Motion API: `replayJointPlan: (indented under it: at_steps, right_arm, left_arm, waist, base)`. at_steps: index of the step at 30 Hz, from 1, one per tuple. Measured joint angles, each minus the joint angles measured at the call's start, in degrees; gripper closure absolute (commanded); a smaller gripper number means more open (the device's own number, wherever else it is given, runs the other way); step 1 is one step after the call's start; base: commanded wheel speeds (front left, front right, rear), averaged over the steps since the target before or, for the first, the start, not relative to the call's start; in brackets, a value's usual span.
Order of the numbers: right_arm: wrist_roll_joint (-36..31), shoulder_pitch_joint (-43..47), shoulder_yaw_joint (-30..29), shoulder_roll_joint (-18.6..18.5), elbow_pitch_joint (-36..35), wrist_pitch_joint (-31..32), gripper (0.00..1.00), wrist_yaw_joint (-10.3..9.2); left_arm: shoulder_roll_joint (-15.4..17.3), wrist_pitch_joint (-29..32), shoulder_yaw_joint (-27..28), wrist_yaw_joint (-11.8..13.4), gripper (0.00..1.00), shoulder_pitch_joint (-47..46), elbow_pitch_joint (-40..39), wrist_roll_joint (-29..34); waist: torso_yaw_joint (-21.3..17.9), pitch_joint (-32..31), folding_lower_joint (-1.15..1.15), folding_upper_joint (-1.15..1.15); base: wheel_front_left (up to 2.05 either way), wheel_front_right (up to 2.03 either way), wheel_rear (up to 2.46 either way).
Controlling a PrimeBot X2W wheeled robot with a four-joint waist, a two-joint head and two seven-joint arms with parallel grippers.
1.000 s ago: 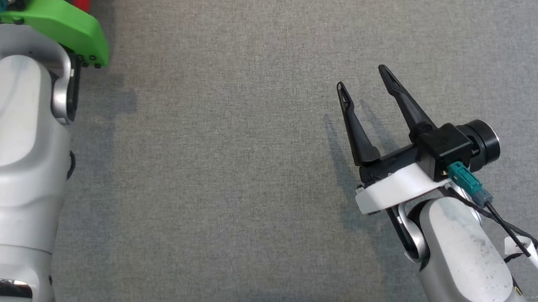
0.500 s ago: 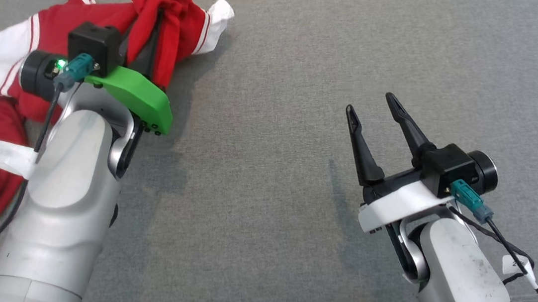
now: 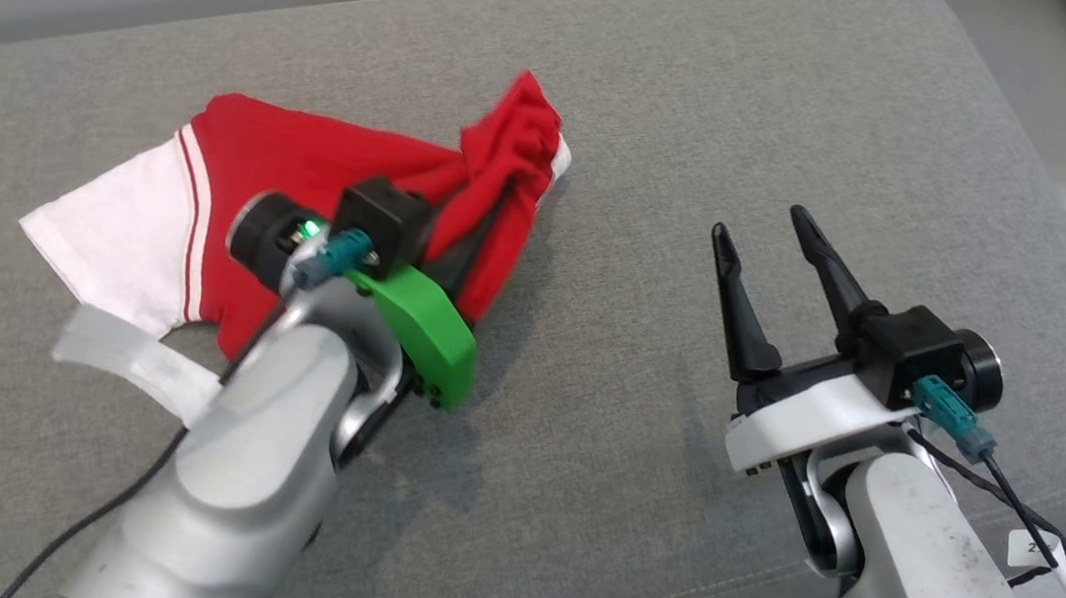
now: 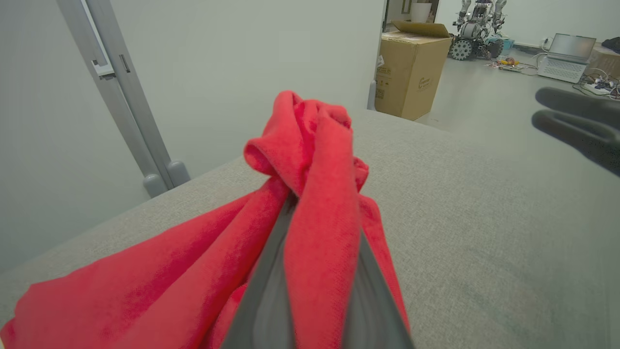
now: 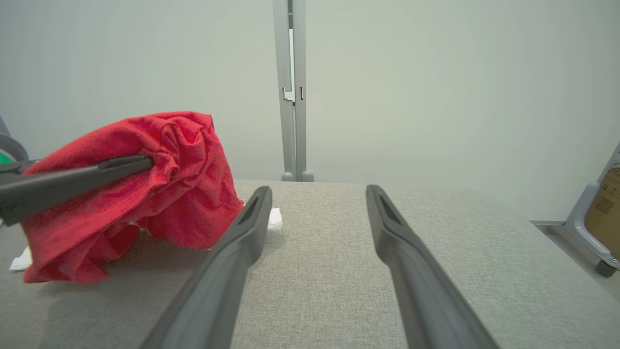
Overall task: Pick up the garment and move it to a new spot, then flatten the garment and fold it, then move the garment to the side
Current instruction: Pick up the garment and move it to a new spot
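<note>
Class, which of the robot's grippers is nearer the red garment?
Left. The left gripper is shut on the red garment; the right gripper is open, off to its right, not touching it.

A: Head camera has tilted up; the cushion [image 3: 713, 90] now shows its far edge.
B: Noted. Left gripper [image 3: 502, 199], clamped on the garment [image 3: 310, 157], has hauled it nearer the right gripper [image 3: 758, 232]. White sleeve [image 3: 119, 236] dragged along.

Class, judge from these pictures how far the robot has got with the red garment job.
Done: the left gripper is shut on a bunch of the red garment, lifting it. In hand: moving it over the grey cushion, the white sleeve lying flat. Left: flattening, folding, moving aside; the right gripper is open, empty.
</note>
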Motion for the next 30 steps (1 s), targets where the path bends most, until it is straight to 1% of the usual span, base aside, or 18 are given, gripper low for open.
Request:
replayJointPlan:
  at_steps: [5,8,12,14,19,20,21,22,23,24,30]
  right_arm:
    - [0.00,1.18,-3.44,-0.73,-0.92,0.00,0.00,-1.87]
    - [0.00,1.77,-4.70,-1.97,-1.70,0.00,0.00,-2.35]
    - [0.00,2.06,-5.84,-2.32,-2.44,0.00,0.00,-2.47]
    - [0.00,2.82,-6.43,-2.70,-2.65,0.00,0.00,-2.86]
    - [0.01,4.35,-6.59,-2.97,-2.67,0.00,0.00,-2.86]
    - [0.01,4.42,-6.60,-3.00,-2.67,0.00,0.00,-2.85]
    - [0.01,4.42,-6.60,-3.00,-2.67,0.00,0.00,-2.85]
    - [0.01,4.44,-6.59,-3.00,-2.68,0.00,0.00,-2.83]
    - [0.01,4.49,-6.57,-3.00,-2.68,0.00,0.00,-2.80]
    - [0.01,4.58,-6.52,-3.00,-2.68,0.00,0.00,-2.79]
    - [0.01,5.38,-5.70,-2.97,-2.60,0.00,0.00,-2.25]
  left_arm:
    - [0.26,2.13,-9.66,0.00,1.00,3.89,-2.34,-3.30]
    - [0.45,3.11,-13.49,0.00,1.00,6.25,-3.16,-4.03]
    - [0.88,4.60,-14.47,0.00,1.00,7.78,-2.56,-4.04]
    - [0.92,5.15,-14.61,0.00,1.00,8.64,-1.49,-4.04]
    - [1.09,6.02,-15.04,0.00,1.00,11.21,-0.24,-4.08]
    - [1.12,6.01,-15.14,0.00,1.00,12.43,0.01,-4.87]
    - [1.12,6.01,-15.14,0.00,0.92,12.43,0.01,-4.87]
    - [1.13,6.00,-15.22,0.00,0.69,12.98,0.01,-5.44]
    - [1.13,5.90,-15.32,0.00,0.33,13.45,0.00,-6.08]
    - [1.13,5.54,-15.34,0.00,0.00,13.89,-0.07,-6.46]
    - [1.19,3.37,-15.12,0.12,0.00,14.99,-1.81,-8.57]
  waist:
    - [-2.53,-0.28,0.00,0.00]
    - [-3.28,-0.33,0.00,0.00]
    - [-3.15,-0.21,0.00,0.00]
    - [-2.72,-0.28,0.00,0.00]
    - [-1.58,-0.57,0.00,0.00]
    - [-0.92,-0.79,0.00,0.00]
    - [-0.92,-0.79,0.00,0.00]
    - [-0.59,-0.93,0.00,0.00]
    - [-0.25,-1.07,0.00,0.00]
    - [0.09,-1.25,0.00,0.00]
    - [1.88,-2.59,0.00,0.00]
  base:
    - [0.00,0.00,0.00]
    - [0.00,0.00,0.00]
    - [0.00,0.00,0.00]
    - [0.00,0.00,0.00]
    - [0.00,0.00,0.00]
    - [0.00,0.00,0.00]
    - [0.00,0.00,0.00]
    - [0.00,0.00,0.00]
    - [0.00,0.00,0.00]
    - [0.00,0.00,0.00]
    - [0.00,0.00,0.00]
